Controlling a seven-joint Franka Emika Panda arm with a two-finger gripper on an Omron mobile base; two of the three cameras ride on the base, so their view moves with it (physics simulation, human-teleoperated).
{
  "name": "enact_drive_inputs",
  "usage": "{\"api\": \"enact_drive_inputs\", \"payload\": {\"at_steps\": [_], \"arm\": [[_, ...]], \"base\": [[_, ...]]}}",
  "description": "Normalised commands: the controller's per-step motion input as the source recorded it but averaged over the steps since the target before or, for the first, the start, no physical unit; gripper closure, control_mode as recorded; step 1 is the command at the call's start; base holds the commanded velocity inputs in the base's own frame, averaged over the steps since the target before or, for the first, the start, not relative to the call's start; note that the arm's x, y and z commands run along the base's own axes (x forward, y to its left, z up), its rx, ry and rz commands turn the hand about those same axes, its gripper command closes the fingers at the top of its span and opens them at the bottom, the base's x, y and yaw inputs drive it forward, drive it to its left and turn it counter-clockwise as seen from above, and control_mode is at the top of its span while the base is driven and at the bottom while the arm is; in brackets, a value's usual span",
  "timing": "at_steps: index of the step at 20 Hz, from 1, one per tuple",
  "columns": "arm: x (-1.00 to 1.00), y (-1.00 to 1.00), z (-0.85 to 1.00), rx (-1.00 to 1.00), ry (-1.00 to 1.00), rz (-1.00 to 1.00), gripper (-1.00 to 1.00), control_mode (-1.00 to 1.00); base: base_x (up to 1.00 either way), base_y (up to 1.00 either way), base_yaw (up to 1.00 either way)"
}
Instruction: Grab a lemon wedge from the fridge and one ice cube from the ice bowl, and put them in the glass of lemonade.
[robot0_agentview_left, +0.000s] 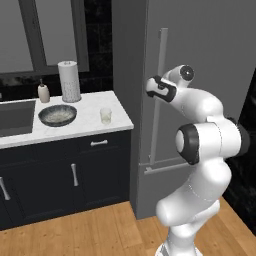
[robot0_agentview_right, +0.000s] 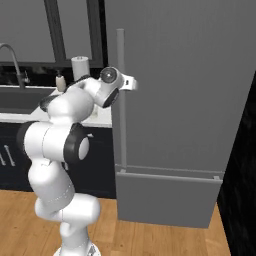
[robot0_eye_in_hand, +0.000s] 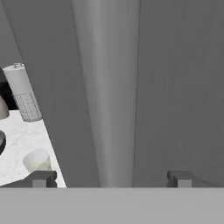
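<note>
The tall grey fridge (robot0_agentview_left: 200, 50) stands shut, so the lemon wedge is hidden. My gripper (robot0_eye_in_hand: 110, 178) is open at the fridge's long vertical bar handle (robot0_eye_in_hand: 107, 87). The bar runs between the spread fingertips (robot0_eye_in_hand: 41, 178). From the base, the hand (robot0_agentview_right: 131, 84) reaches the handle (robot0_agentview_right: 120, 100) at about upper-door height. On the white counter to the left sit the dark ice bowl (robot0_agentview_left: 57, 115) and the small glass of lemonade (robot0_agentview_left: 105, 115). That glass (robot0_eye_in_hand: 37, 160) also shows beside my left fingertip.
A paper towel roll (robot0_agentview_left: 69, 81) and a beige soap bottle (robot0_agentview_left: 44, 92) stand at the back of the counter (robot0_agentview_left: 85, 127). The dark sink (robot0_agentview_left: 15, 117) lies at its left. Dark cabinets sit below, over a wooden floor (robot0_agentview_left: 100, 230).
</note>
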Motion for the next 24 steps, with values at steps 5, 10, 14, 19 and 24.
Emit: {"api": "enact_drive_inputs", "payload": {"at_steps": [5,10,14,19,24], "arm": [[0.54,-0.23,-0.21,0.00,0.00,0.06,-1.00,-1.00],[0.57,-0.18,-0.28,0.00,0.00,0.08,-1.00,-1.00],[0.57,-0.02,-0.49,0.00,0.00,0.08,-1.00,-1.00],[0.57,0.00,-0.44,0.00,0.00,0.05,-1.00,-1.00],[0.39,0.01,-0.04,0.00,0.01,0.00,1.00,-1.00]], "base": [[0.00,0.00,0.00],[0.00,0.00,0.00],[0.00,0.00,0.00],[0.00,0.00,0.00],[0.00,0.00,0.00]]}}
